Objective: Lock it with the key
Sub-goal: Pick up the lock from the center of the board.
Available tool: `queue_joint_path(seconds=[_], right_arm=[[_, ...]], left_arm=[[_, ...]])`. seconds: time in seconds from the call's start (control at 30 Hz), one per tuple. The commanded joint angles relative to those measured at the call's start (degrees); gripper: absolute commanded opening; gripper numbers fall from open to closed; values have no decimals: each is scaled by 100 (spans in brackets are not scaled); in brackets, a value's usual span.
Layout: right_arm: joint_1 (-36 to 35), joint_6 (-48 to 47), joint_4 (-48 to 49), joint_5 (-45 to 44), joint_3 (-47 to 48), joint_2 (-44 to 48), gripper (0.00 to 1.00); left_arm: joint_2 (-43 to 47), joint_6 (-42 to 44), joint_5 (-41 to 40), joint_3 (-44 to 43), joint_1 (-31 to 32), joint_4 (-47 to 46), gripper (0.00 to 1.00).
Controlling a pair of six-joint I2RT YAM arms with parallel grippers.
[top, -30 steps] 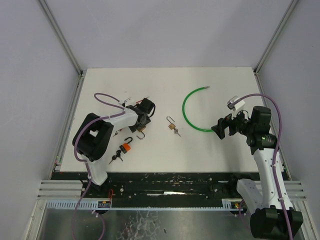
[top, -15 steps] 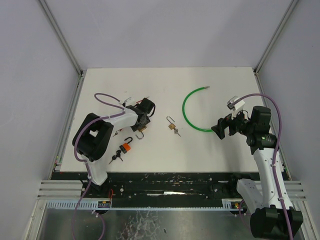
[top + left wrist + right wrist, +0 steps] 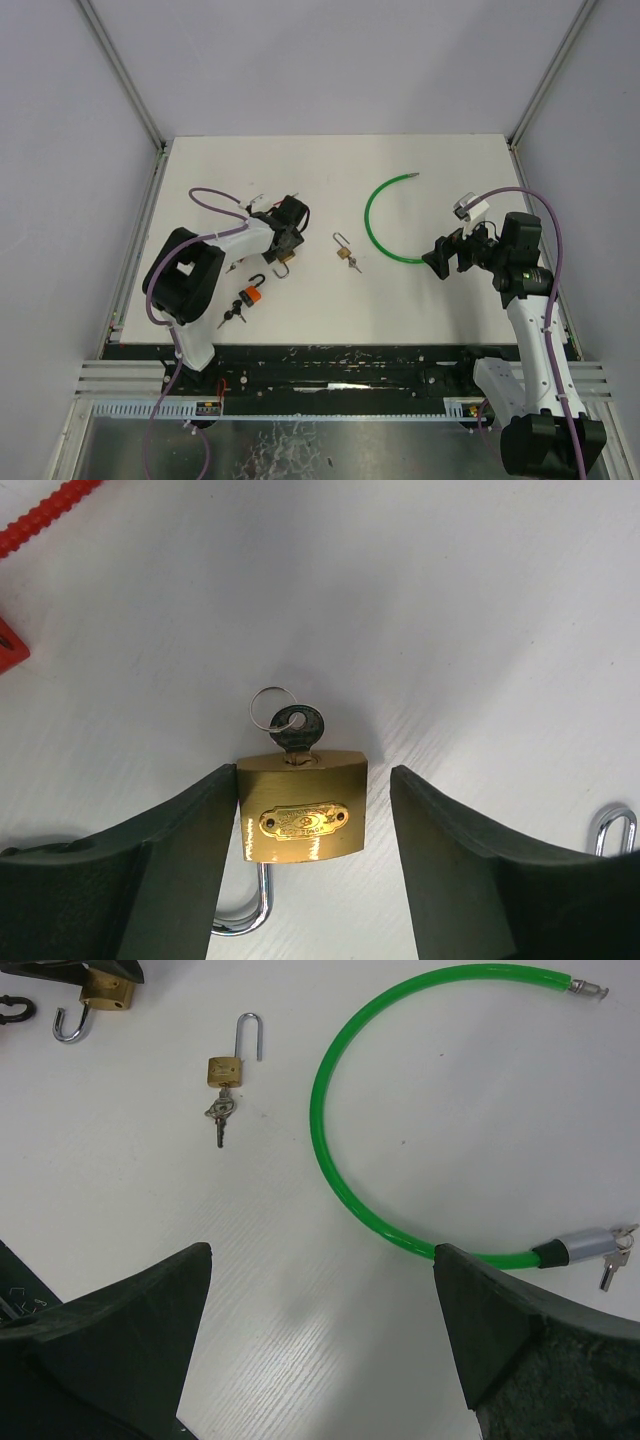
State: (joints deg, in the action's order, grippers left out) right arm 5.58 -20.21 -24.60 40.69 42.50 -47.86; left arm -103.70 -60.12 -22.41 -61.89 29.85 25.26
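A brass padlock lies flat on the white table with a key in its keyhole and its steel shackle swung open. My left gripper is open and low over it, one finger on each side. The left finger touches the lock's side and the right finger stands a small gap off. In the top view this lock sits at my left gripper. My right gripper is open and empty above the table, also seen from the top.
A smaller brass padlock with an open shackle and keys lies mid-table. A green cable lock curves beside my right gripper. An orange and black padlock with keys lies near the front left. A red cable lies behind the left gripper.
My left gripper has shifted very slightly around the brass padlock. The right arm has not moved.
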Motion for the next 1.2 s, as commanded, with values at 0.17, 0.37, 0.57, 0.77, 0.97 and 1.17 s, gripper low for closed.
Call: queue_joint_path(seconds=[0.17, 0.37, 0.57, 0.77, 0.97, 1.17], right_arm=[[8, -56, 96, 164, 179, 3, 99], [13, -59, 105, 168, 172, 0, 99], [13, -52, 111, 167, 173, 10, 99], [8, -53, 113, 168, 171, 19, 99], [13, -40, 129, 222, 153, 20, 99], [13, 26, 241, 615, 47, 61, 99]], left_arm=[[-306, -52, 431, 131, 3, 128, 60], [-681, 139, 330, -296, 11, 704, 60], [-1048, 387, 485, -670, 13, 1033, 58], [-1137, 424, 345, -668, 12, 1054, 49], [-970, 646, 256, -697, 14, 1060, 21], [-321, 1288, -74, -789, 143, 1054, 13]])
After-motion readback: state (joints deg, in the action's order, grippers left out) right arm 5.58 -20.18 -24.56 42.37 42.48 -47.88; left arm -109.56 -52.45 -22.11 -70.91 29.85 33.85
